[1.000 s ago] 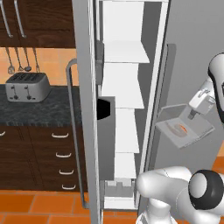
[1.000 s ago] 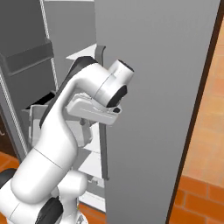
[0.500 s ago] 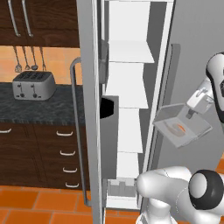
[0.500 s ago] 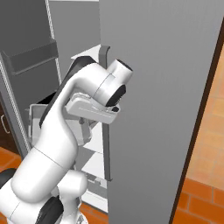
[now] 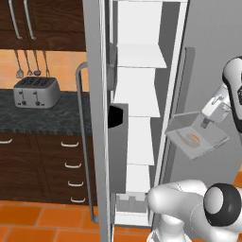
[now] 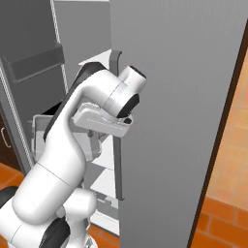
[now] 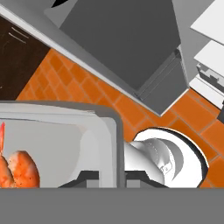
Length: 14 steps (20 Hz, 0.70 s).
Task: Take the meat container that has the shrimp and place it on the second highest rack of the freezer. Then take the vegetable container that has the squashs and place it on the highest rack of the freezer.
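**Shrimp container held in air beside open freezer, not yet on rack**

The meat container (image 5: 194,136), a shallow grey tray with low walls, is seen in the left base view held off the floor to the right of the open freezer (image 5: 140,113), just in front of the closed grey door panel (image 5: 208,71). The shrimp (image 5: 194,138) is seen as an orange patch on the tray floor; in the hand view it lies near the picture's left edge. The tray is tilted, its near-left side dipped lower. Its long axis is judged to run roughly left-right across the freezer front, with a corner pointed toward the shelves.

The gripper (image 7: 106,177) is pressed nearly together, pinching the tray's rim wall at one end, as shown in the hand view where the wall passes between the finger tips. A grip at one end is judged to leave the tray cantilevered.

Handling: the tray is judged light and stiff, with a thin smooth rim that may slip or pivot in a narrow pinch. The loose shrimp could slide toward the low side if tilt is increased. Levelling is advised before insertion.

White freezer racks (image 5: 141,56) are stacked to the left, well apart from the tray. A toaster (image 5: 36,91) is seen on the far-left dark counter (image 5: 47,118).
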### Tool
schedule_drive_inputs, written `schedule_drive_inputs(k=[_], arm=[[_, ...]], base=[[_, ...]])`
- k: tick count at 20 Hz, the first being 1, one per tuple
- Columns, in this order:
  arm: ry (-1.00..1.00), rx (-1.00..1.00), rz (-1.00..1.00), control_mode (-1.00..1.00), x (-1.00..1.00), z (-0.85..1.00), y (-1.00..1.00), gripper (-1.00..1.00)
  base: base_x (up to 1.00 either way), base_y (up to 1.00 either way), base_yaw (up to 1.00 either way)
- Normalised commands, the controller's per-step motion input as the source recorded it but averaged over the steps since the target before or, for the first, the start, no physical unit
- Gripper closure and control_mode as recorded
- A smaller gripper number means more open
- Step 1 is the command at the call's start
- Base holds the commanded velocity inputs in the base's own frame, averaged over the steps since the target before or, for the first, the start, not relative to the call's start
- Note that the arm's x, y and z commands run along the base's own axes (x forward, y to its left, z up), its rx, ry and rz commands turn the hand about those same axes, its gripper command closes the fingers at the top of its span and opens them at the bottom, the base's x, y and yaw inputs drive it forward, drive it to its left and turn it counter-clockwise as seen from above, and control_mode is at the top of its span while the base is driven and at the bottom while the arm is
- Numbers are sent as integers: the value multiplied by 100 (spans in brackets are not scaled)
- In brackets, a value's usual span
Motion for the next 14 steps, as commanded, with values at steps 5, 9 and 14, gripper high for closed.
schedule_drive_inputs(k=[5,9,14], arm=[[-1,0,-26,-100,0,-3,10,100],[-2,0,-70,-100,12,-15,38,100],[-1,1,-79,-100,0,-4,17,100]], base=[[0,0,0],[0,0,0],[0,0,0]])
